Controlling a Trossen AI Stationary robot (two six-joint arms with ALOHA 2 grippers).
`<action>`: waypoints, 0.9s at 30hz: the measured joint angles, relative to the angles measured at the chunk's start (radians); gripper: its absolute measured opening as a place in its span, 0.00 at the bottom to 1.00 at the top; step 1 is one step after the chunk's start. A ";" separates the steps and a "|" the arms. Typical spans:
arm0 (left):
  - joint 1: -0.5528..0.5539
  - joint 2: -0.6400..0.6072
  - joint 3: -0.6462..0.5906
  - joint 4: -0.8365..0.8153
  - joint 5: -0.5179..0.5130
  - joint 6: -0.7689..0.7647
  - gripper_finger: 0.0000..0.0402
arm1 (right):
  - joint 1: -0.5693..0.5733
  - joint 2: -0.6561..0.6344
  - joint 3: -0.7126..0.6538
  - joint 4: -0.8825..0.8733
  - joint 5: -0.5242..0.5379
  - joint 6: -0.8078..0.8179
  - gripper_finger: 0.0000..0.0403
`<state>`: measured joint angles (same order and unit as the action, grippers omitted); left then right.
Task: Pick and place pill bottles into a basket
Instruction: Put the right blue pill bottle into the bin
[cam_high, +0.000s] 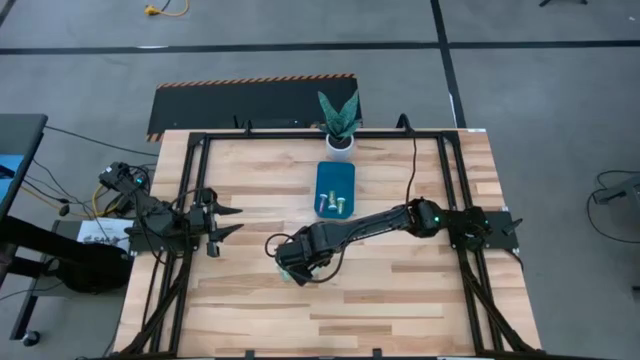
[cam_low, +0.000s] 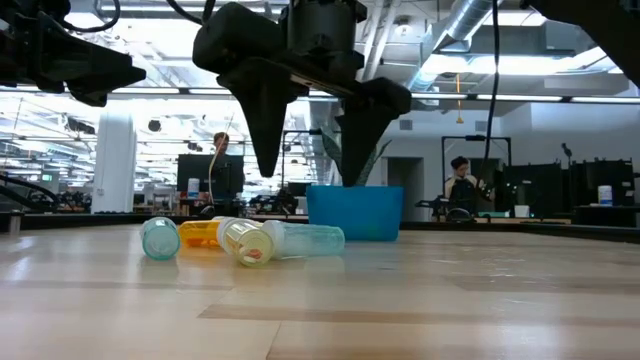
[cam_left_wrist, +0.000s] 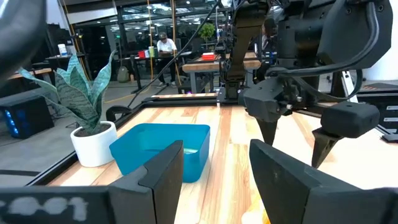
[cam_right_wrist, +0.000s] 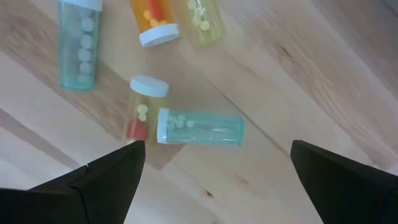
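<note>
Several pill bottles lie on their sides on the wooden table: a teal one (cam_right_wrist: 199, 127), a yellow one (cam_right_wrist: 142, 109), an orange one (cam_right_wrist: 155, 18), a yellow-green one (cam_right_wrist: 205, 18) and another teal one (cam_right_wrist: 79, 40). My right gripper (cam_right_wrist: 217, 180) is open and points down above them, clear of them in the low view (cam_low: 305, 130). The teal-blue basket (cam_high: 336, 178) stands at the far middle with a few bottles (cam_high: 333, 203) lying in it. My left gripper (cam_high: 228, 222) is open and empty at the table's left.
A white pot with a green plant (cam_high: 339, 128) stands at the far edge behind the basket. A black frame (cam_high: 190, 180) runs along the table's sides. People (cam_low: 462, 185) sit in the room beyond the table.
</note>
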<state>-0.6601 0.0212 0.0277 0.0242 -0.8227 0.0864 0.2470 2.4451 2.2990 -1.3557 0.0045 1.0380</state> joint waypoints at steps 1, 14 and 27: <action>0.000 0.000 0.000 0.000 0.000 0.000 0.44 | 0.000 0.000 0.000 0.002 0.005 0.007 0.99; 0.000 0.000 0.000 0.000 0.000 0.000 0.44 | 0.013 0.013 0.000 0.025 0.056 0.031 0.98; 0.000 0.000 0.000 0.000 0.000 0.000 0.44 | 0.017 0.022 -0.039 0.067 0.043 0.009 0.97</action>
<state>-0.6601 0.0216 0.0277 0.0242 -0.8227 0.0868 0.2636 2.4670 2.2604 -1.2883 0.0476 1.0474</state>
